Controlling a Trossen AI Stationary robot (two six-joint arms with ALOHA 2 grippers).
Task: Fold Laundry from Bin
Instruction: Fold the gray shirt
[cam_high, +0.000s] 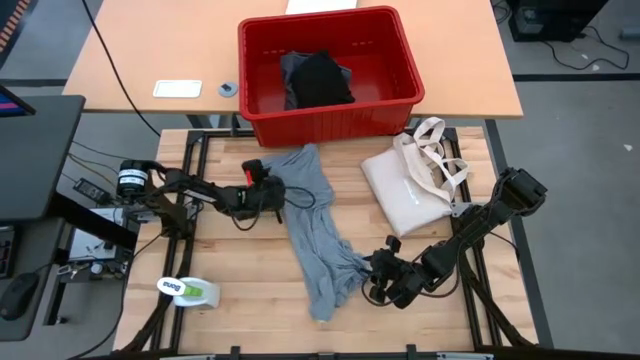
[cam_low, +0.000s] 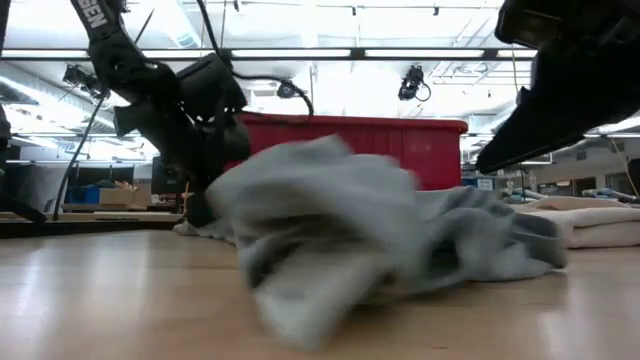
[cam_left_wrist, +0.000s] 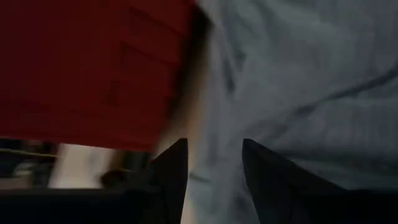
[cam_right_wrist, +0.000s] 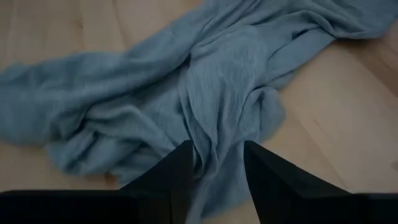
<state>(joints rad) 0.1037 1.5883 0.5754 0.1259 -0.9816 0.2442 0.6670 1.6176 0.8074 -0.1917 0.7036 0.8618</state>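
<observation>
Both grippers are above the grey T-shirt (cam_high: 317, 237), which lies stretched across the table below the red bin (cam_high: 330, 75): left gripper (cam_high: 272, 190) at its upper edge, right gripper (cam_high: 378, 264) at its lower bunch, jaws part open above cloth. I judge I'm spreading it flat; next calls for gripping and pulling apart evenly.

blurred: grey shirt (cam_low: 340, 235) up close, low view | hidden: part of red bin (cam_low: 420, 145) behind shirt | cut off: tote bag (cam_low: 590, 222)
</observation>
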